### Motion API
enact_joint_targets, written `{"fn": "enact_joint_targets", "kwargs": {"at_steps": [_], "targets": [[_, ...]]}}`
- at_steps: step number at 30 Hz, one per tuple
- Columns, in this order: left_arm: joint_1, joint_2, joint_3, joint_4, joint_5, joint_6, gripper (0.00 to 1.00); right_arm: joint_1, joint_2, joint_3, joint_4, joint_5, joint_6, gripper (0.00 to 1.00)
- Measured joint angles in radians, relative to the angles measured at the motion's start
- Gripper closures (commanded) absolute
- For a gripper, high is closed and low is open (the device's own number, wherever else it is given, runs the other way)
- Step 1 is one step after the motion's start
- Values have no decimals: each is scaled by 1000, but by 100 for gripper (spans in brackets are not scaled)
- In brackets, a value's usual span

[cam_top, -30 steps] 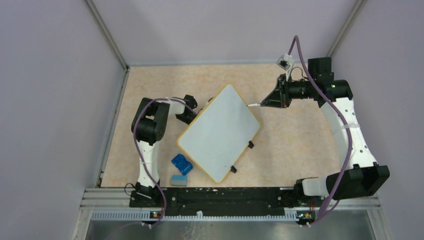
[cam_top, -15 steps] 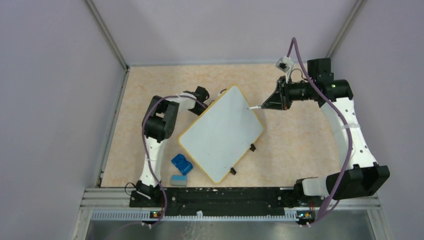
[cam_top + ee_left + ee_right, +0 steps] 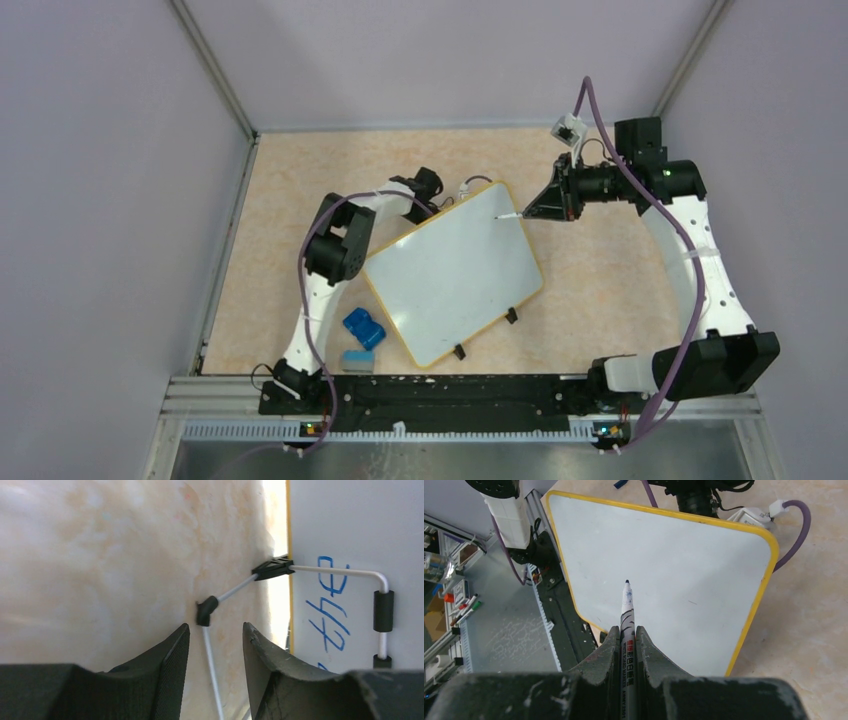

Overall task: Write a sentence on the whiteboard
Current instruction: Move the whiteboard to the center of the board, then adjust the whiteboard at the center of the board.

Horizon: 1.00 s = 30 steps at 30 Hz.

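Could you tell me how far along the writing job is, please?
Done: the right gripper is shut on the marker. In hand: its tip is over the whiteboard near the far edge. To do: the whole sentence; the face seen from above shows no writing.

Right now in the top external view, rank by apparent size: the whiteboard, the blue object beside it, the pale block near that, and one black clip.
1. whiteboard, by far the largest
2. blue object
3. pale block, somewhat smaller
4. black clip, smallest
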Motion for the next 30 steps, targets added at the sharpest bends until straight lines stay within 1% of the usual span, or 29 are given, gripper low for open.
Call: {"fn": "enact_joint_targets", "kwargs": {"at_steps": [3,6,10,12,13,16,20,23,27,30], "targets": [[26,0,50,-10,-43,9,43,2,-10,-7,-2,0,-4,100],[87,-6,104,-26,-97,20,36,20,-31,-17,10,5,0,100],[203,-67,139,-72,-139,27,29,110,-67,-48,53,39,24,100],[260,-129,139,-98,-150,28,21,155,-71,-55,77,51,42,100],[290,-167,138,-109,-157,32,15,174,-71,-57,91,56,50,100],[375,-323,92,-121,-173,42,2,210,-71,-57,122,74,67,100],[473,-576,-27,-145,-166,63,1,271,-64,-56,146,116,73,100],[512,-721,-105,-180,-155,97,1,339,-37,-34,146,148,71,100],[523,-836,-196,-259,-121,158,1,424,13,4,156,202,58,100],[523,-872,-262,-338,-89,218,8,485,42,32,161,248,45,100]]}}
